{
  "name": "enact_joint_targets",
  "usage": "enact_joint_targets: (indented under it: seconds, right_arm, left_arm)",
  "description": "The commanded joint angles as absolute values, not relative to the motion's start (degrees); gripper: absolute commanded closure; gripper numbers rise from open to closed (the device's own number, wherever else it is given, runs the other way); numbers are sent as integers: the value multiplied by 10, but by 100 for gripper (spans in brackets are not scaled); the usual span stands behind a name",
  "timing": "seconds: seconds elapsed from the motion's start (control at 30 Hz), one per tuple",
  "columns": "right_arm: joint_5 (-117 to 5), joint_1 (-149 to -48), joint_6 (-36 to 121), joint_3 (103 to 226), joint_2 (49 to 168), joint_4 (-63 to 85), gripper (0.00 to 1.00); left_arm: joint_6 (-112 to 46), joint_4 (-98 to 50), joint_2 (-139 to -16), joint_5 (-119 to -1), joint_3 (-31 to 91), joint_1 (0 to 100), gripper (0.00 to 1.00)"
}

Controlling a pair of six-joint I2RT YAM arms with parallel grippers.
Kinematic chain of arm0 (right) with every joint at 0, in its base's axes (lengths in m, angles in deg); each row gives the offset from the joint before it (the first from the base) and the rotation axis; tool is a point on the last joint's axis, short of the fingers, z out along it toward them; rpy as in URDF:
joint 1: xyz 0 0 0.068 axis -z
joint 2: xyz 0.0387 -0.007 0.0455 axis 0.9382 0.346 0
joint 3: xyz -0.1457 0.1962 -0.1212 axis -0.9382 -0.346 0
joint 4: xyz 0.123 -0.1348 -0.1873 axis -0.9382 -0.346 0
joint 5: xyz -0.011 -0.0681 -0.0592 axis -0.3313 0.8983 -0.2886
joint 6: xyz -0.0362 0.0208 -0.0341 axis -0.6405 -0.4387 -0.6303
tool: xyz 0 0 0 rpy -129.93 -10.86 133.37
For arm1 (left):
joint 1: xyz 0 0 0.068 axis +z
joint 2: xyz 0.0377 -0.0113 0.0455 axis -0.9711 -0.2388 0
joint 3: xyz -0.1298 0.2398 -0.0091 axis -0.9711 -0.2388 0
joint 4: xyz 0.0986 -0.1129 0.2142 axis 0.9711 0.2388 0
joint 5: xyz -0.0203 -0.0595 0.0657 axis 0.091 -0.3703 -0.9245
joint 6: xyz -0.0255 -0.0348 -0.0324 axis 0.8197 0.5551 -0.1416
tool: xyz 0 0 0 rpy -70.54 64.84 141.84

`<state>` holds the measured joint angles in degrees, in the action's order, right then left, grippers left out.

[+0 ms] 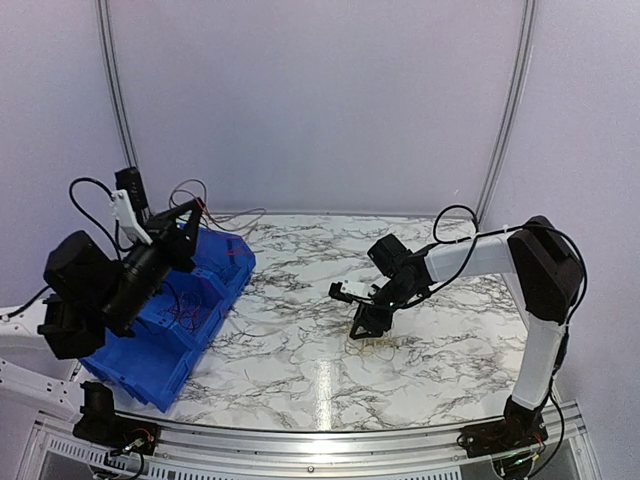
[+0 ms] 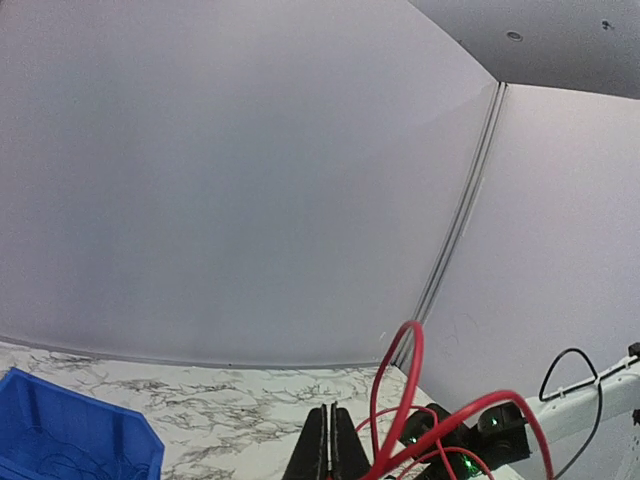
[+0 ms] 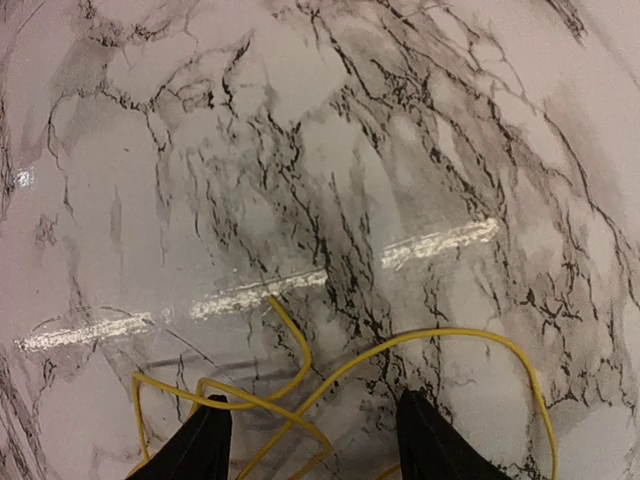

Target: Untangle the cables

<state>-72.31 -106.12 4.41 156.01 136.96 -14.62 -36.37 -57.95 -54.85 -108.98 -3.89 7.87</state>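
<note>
right gripper (image 3: 312, 402), thin looped yellow cable (image 3: 450, 331)

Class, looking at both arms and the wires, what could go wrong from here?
The right pincer stands open over crossed loops of yellow wire; closing may pinch two strands together and tighten the tangle. The raised left pincer is shut on thin red wire, which may slip out or snag the blue bin.

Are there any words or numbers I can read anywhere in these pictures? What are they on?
None: no word, number, label or sign shows in any view.
The blue plastic bin, the white marble-patterned table, the thin red wires and the thin yellow wire all look plain.
</note>
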Motion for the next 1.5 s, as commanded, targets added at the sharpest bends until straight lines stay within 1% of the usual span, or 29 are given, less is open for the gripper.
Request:
enact_joint_targets:
  seconds: [0.0,0.17,0.3,0.5,0.67,0.87,1.0,1.1,1.2,1.37,1.47]
  right_arm:
    - [-683,-1061,42,1573,1394,-168,43]
    - [-679,-1060,40,1574,1387,-170,43]
    - [-680,-1060,38,1572,1377,-171,43]
    - [-677,-1060,34,1571,1373,-173,43]
    - [-681,-1060,32,1575,1380,-177,43]
    - [-684,-1060,30,1578,1389,-182,43]
    - [-685,-1060,31,1578,1393,-184,43]
    - [-686,-1060,30,1580,1394,-187,43]
    - [-687,-1061,30,1581,1393,-188,43]
    - [-688,-1060,29,1581,1393,-191,43]
    - [-688,-1060,28,1580,1391,-192,43]
  left_arm:
    - [-396,-367,-470,-1158,51,79,100]
    - [-380,-166,-434,-1225,159,79,100]
    - [-328,-48,-408,-1270,193,79,100]
    - [-254,67,-338,-1311,176,79,100]
    - [-211,127,-299,-1322,139,80,100]
    - [-206,158,-336,-1344,116,80,100]
    - [-213,150,-367,-1365,112,86,100]
    - [-239,124,-379,-1357,102,106,100]
    - [-267,84,-389,-1320,87,146,100]
    - [-280,54,-442,-1226,81,244,100]
    - [-283,38,-470,-1189,71,299,100]
